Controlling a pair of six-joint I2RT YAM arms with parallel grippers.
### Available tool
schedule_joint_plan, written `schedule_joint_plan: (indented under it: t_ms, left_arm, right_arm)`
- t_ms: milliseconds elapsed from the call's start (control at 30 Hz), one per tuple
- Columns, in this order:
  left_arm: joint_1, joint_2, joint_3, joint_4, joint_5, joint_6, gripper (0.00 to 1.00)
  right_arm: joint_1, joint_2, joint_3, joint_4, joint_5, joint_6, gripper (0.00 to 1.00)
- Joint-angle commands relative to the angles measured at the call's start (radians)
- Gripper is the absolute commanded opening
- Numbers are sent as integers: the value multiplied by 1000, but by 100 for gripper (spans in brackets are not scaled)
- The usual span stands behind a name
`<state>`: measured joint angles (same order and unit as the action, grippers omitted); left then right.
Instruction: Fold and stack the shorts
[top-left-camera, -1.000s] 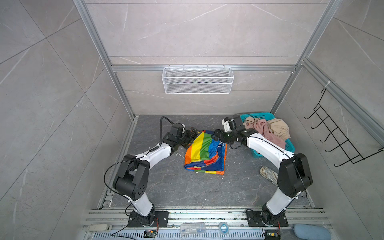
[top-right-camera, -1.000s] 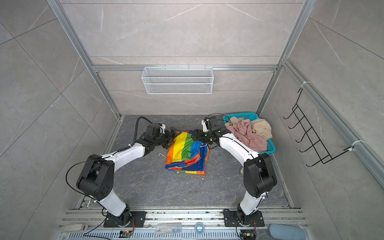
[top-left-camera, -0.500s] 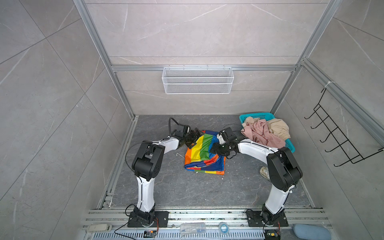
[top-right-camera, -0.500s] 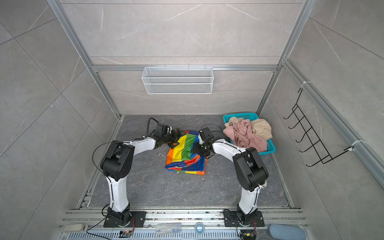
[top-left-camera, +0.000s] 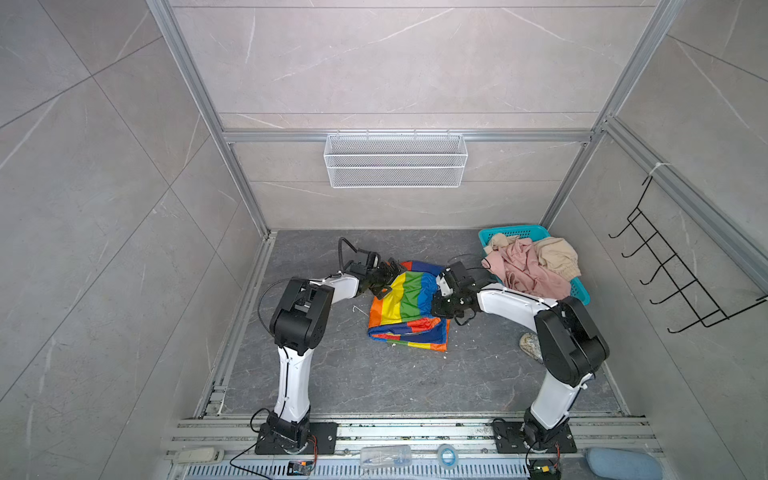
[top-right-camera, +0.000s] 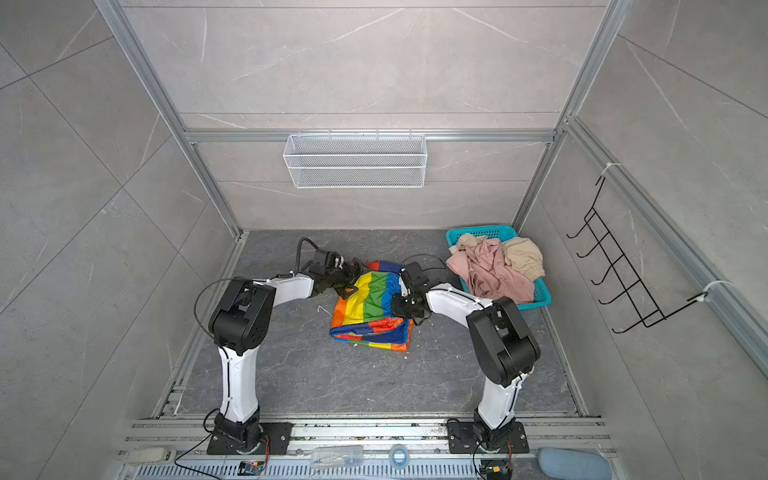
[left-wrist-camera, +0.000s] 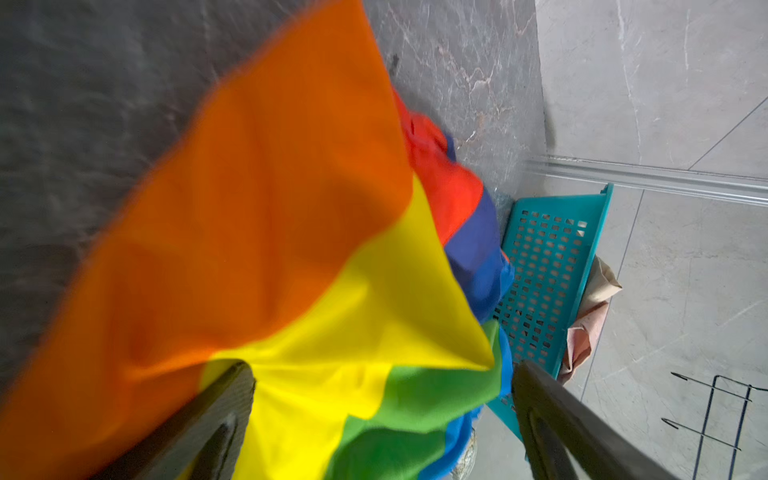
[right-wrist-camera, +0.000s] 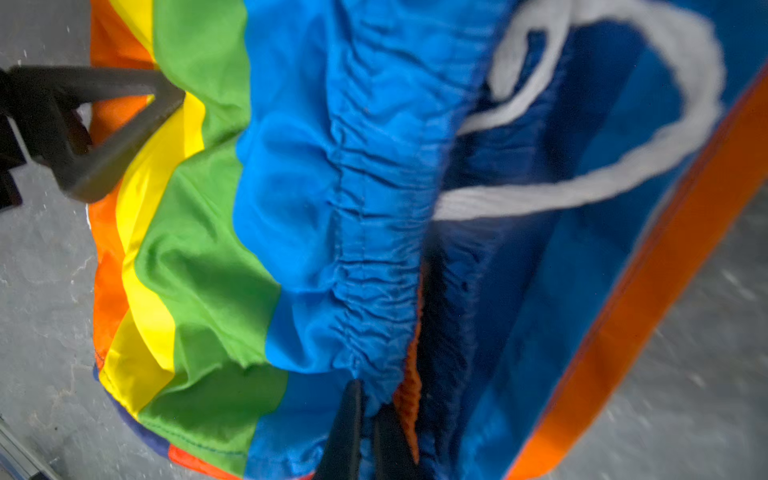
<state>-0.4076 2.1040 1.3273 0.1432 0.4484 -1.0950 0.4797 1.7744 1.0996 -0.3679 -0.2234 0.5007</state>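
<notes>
Two hands at the rainbow shorts (top-left-camera: 405, 307): right hand (right-wrist-camera: 365, 401) clamped on their waistband (right-wrist-camera: 374, 249), left hand (left-wrist-camera: 382, 370) apart; a one-sided pull may bunch them.

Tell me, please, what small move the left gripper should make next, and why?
Probably close the left gripper on the shorts. Its jaws stand open with the yellow-orange fabric between them, while the right gripper is shut on the blue waistband. With both sides pinched, the arms could likely lift and spread the shorts for folding.
</notes>
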Motion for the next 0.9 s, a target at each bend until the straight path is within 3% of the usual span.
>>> schedule_joint_plan:
  t_ms: [0,67,167,333,600,867]
  left_arm:
    - [7,22,12,-8,-16,30,100]
    - [9,22,11,-8,-16,32,99]
    - [9,5,22,10,6,50,99]
    - [11,-60,88,-49,40,142,99]
    - [49,-231,79,-203,27,296,99]
    - [62,-237,56,-504,64,545,100]
  right_arm:
    - [6,-20,-75,-41,41,-9,6]
    - [5,-10,-107,-28,42,3,10]
    - [5,-19,-129,-23,42,7,23]
    - [5,-90,-56,-98,71,-20,58]
    - [-12,-156,71,-183,91,-59,97]
    - [-80,-161,23,-152,27,-48,99]
